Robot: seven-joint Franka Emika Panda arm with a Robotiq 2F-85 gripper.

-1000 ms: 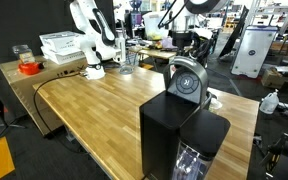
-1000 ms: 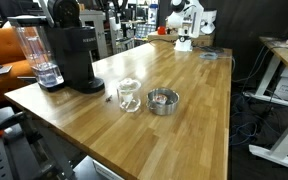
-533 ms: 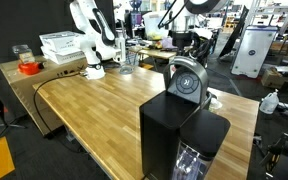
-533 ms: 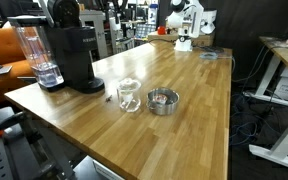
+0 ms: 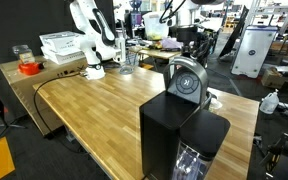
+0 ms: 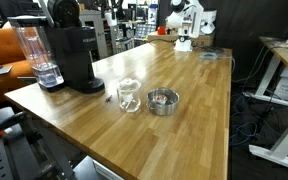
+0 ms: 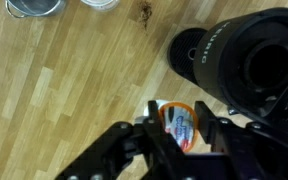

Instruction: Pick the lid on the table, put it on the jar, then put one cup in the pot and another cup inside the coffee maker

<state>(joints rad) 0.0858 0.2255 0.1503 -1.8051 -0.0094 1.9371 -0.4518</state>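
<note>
Cup [image 7: 179,130] sits clamped in the closed pincer [image 7: 180,116], we judge. Coffee maker [image 7: 246,62] lies just ahead to its right. Pot [image 6: 162,101] apparently holds something already; jar [image 6: 129,95] lid unclear. We still must load this cup.

No legible text, label or number on anything in view except the Keurig name on the coffee maker.
</note>
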